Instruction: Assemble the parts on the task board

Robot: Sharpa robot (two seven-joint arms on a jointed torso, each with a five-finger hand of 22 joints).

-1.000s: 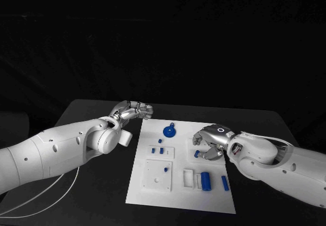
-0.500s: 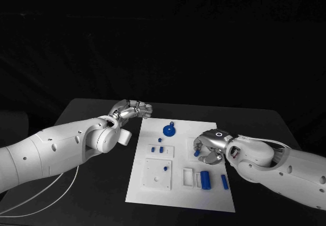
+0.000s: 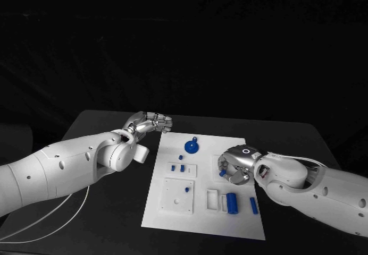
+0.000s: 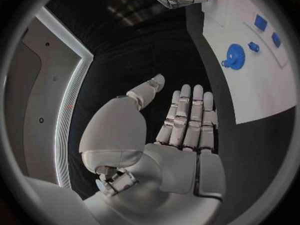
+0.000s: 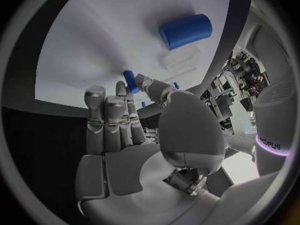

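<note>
Holding still over the task board [image 3: 201,223], the right hand [image 3: 234,169] carries a small blue peg [image 5: 130,80] pinched at its fingertips, presumably to seat it. Just beyond lies the blue cylinder [image 3: 232,201]; the left hand [image 3: 152,123], fingers straight and together, holds nothing, parked off the board's far corner.

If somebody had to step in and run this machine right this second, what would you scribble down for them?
Left hand: holds nothing, fingers loosely apart, hovering off the white board's far left corner.
Right hand: pinches a small blue peg between thumb and fingers, low over the board's right side.
On the board: blue gear at the far end, two small blue pieces in the left block, a blue cylinder and a thin blue bar near the front.
Done: peg picked up.
Left: seat the peg, then the loose cylinder and bar.
</note>
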